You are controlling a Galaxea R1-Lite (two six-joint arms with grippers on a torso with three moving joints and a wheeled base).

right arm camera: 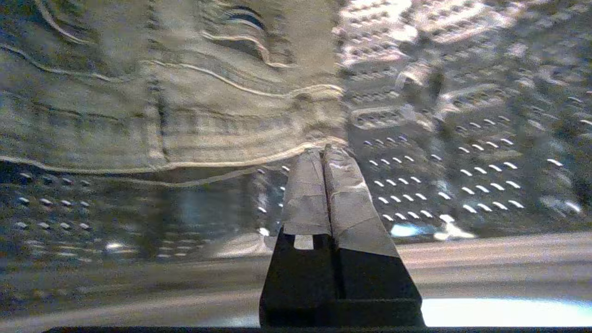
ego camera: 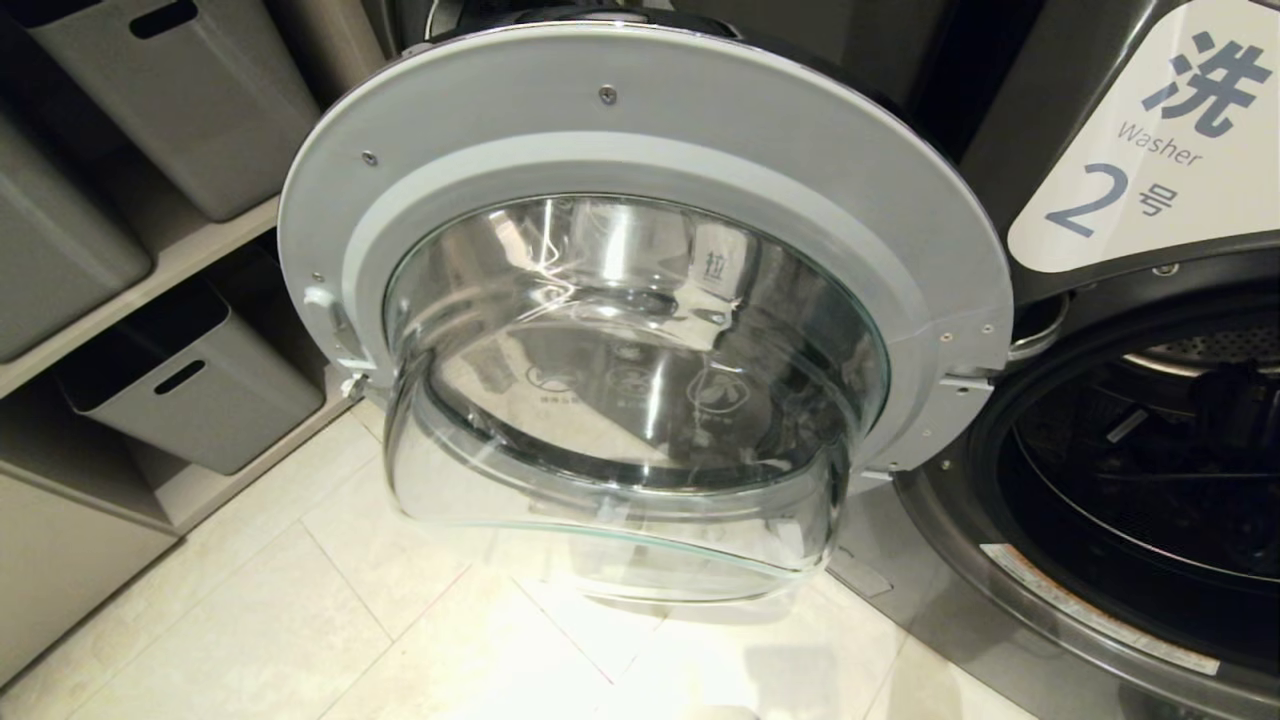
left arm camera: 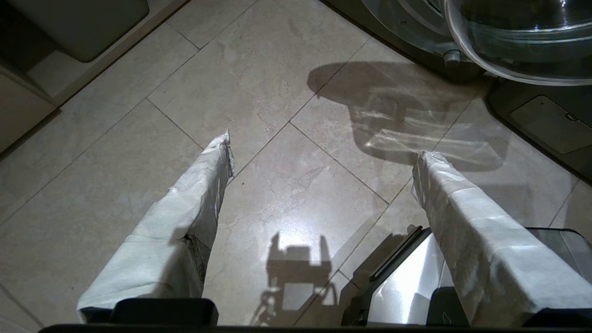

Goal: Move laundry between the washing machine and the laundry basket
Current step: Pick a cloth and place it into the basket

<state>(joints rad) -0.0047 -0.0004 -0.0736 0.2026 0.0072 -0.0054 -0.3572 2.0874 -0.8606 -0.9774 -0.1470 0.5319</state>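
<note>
Two grippers differ: the right gripper (right arm camera: 323, 150) is inside the washing machine (ego camera: 1130, 480) drum, fingers pressed together on the edge of denim laundry (right arm camera: 162, 101); the left gripper (left arm camera: 321, 155) hangs spread apart above the floor (left arm camera: 286, 185).

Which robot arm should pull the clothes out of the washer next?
The right one, probably. The right gripper is already inside the drum, shut on the edge of a denim garment. The left gripper hangs open over the floor, outside the washer.
</note>
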